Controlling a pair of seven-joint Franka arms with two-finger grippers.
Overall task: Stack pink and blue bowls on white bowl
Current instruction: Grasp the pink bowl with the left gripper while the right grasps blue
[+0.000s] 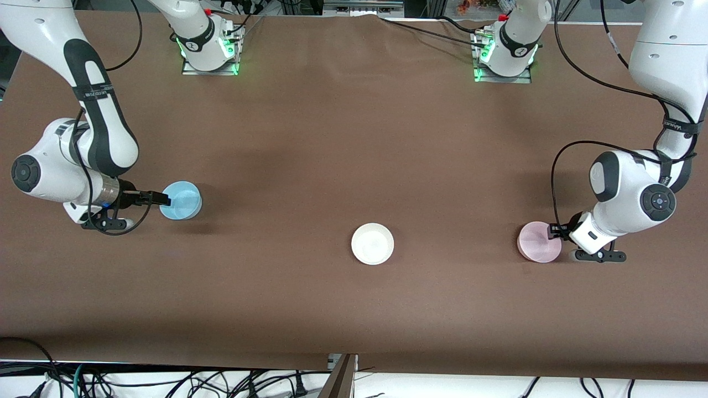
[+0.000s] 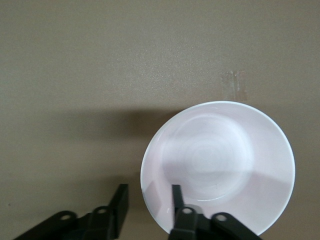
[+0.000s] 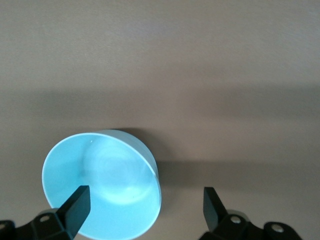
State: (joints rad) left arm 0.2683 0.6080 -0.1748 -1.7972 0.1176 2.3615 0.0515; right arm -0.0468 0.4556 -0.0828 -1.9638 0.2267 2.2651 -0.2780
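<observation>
So far nothing is stacked: we see all three bowls sitting apart on the brown table (image 1: 354, 309). The white bowl (image 1: 373, 244) lies near the middle of the table, empty, with nothing on or in it. The blue bowl (image 1: 181, 200) stands toward the right arm's end, a little farther from the front camera than the white one. The pink bowl (image 1: 539, 241) rests toward the left arm's end, at about the same depth as the white bowl.

Our left gripper (image 2: 148, 199) is down at the pink bowl's rim, its fingers set narrow on either side of the wall, one inside the bowl and one outside. We judge that it is about to pinch the rim, though we cannot tell from these views whether the fingers already press on it; the bowl sits flat on the table.

Our right gripper (image 3: 145, 204) is low at the blue bowl, its fingers spread wide. One finger sits over the bowl's interior near the rim, while the other stands well clear of the outer wall, so nothing is gripped there.

We reckon both pickups, both carries to the middle and both placements onto the white bowl remain to be done.
</observation>
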